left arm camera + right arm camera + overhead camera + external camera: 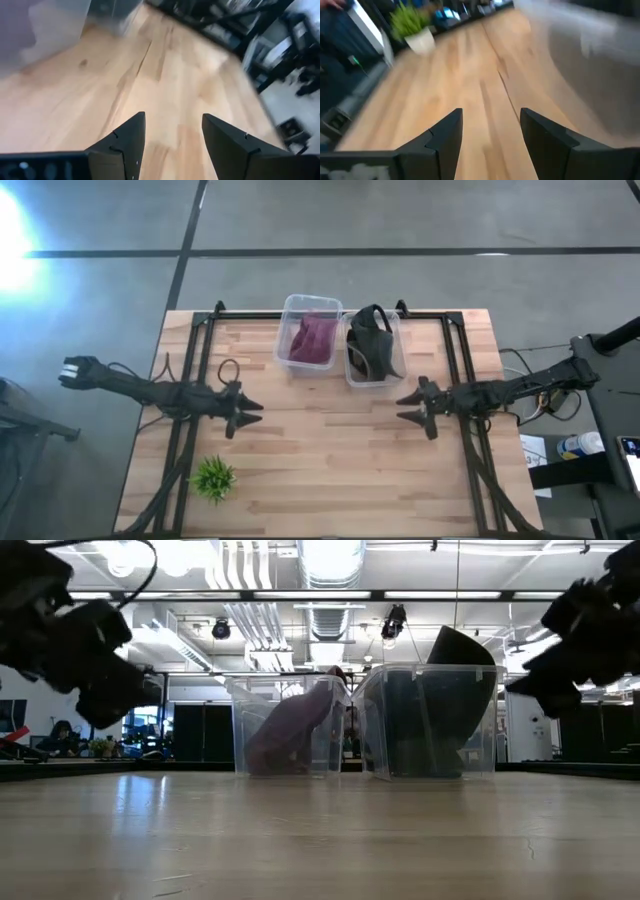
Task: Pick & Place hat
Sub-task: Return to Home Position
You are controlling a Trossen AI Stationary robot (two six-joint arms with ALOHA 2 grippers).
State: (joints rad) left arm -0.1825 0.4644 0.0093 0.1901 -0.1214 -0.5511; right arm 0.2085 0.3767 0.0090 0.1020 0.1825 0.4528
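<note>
A maroon hat (pixel 313 338) lies inside the left clear bin (pixel 310 330) at the table's far side; it also shows through the bin wall in the low view (pixel 292 730). A black hat (pixel 372 342) sits in the right clear bin (pixel 372 345), its top sticking above the rim (pixel 455 645). My left gripper (pixel 252 411) is open, hovering over bare wood near and left of the bins (pixel 172 125). My right gripper (pixel 408 408) is open too, hovering near and right of the bins (pixel 491 120). Neither touches anything.
A small potted green plant (pixel 213 477) stands at the table's near left; it also shows in the right wrist view (pixel 412 27). A black frame rail (pixel 330 313) runs along the far edge and both sides. Bare wood lies between the two grippers.
</note>
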